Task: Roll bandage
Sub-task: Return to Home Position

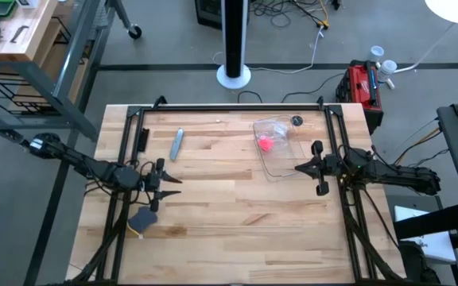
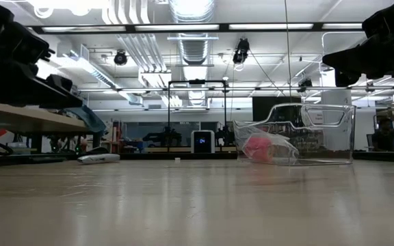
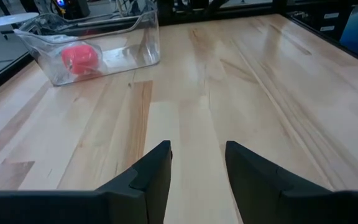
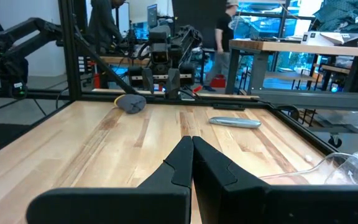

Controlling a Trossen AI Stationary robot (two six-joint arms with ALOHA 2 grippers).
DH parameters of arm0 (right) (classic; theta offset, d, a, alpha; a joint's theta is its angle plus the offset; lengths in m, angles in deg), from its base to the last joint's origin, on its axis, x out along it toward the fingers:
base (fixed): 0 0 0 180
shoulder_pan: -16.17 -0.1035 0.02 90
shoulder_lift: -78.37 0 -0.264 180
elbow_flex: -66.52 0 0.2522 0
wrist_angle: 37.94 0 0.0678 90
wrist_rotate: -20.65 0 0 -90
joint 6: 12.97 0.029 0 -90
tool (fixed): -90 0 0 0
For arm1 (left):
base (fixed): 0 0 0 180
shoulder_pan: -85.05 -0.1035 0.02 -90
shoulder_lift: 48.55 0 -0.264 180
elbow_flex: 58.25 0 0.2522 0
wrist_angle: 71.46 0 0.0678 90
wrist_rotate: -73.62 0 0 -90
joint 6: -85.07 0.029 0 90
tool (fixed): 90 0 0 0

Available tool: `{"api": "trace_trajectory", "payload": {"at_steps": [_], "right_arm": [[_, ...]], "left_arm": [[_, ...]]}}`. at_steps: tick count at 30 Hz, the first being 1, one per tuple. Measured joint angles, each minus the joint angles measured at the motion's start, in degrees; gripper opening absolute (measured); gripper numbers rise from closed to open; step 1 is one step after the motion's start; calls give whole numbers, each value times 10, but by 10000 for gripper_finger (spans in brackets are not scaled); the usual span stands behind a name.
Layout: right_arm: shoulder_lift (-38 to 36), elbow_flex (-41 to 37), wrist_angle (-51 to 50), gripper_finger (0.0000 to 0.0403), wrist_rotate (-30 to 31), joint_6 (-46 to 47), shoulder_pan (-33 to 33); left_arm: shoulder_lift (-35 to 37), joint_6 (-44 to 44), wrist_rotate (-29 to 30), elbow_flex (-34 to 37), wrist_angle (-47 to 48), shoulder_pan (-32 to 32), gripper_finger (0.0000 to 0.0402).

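Jaws parted and empty on the left gripper (image 1: pixel 173 187), well away from the clear bin (image 1: pixel 277 173); pinched together on nothing on the right gripper (image 1: pixel 297 168), just beside it. The bandage (image 1: pixel 265 144), a pink roll, sits bagged inside that bin. Best retreat, I'd say: lift smoothly, never clipping its wall.

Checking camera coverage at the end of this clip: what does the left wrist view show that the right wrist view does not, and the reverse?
Only left wrist: the pink bandage, rolled up inside the clear bin, seen past the open left claw. Only right wrist: the grey-blue lump, a flat grey tool and people behind, past the shut right claw. Both: the wooden table and part of the bin.
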Motion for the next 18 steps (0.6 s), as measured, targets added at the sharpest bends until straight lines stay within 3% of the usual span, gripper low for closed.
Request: {"api": "trace_trajectory", "payload": {"at_steps": [18], "right_arm": [[0,0,0,0,0,0,0]], "left_arm": [[-23,0,0,0,0,0,124]]}}
